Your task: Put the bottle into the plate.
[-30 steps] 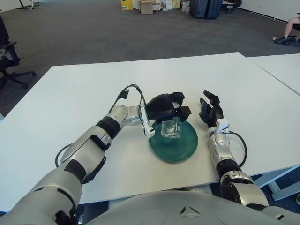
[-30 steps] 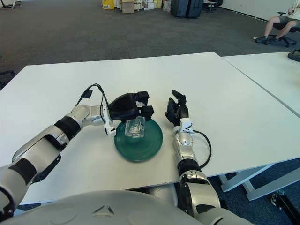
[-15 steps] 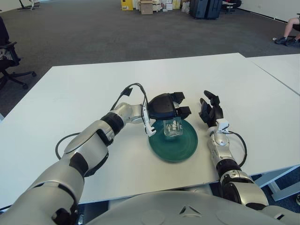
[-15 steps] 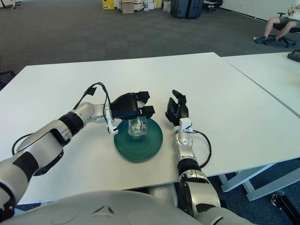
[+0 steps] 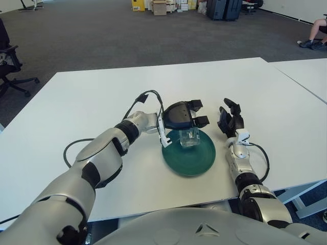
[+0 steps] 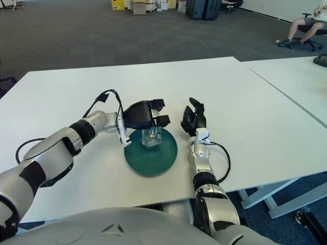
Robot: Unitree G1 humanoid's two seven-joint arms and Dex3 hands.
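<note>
Nearest the camera: the robot's grey rounded torso fills the bottom edge. Both forearms are silver shell with black joint bands.

White table, matte, flat, rectangular. A second white table stands just beside it on the right, with a narrow seam between.

Right robot hand: black fingers, spread and pointing up, holding nothing. It shows just to the right of the plate, apart from the rim.

Plate: round, dark green, glossy, shallow with faint concentric rings. It lies flat on the table between the two hands.

Bottle: clear, transparent, short, glassy sheen. It stands in the far middle part of the plate, its base on the green surface.

Left robot hand: black, domed palm shell over the top of the bottle, fingers closed around its upper part. The hand hides the bottle's top. A black cable loops over the wrist; a white bracket sits at the wrist's edge.

View difference: the right eye view shows a seated person's legs at far right more fully; the left eye view shows a black office chair at far left.

Far: dark grey carpet, cardboard boxes and dark cases along the back.
</note>
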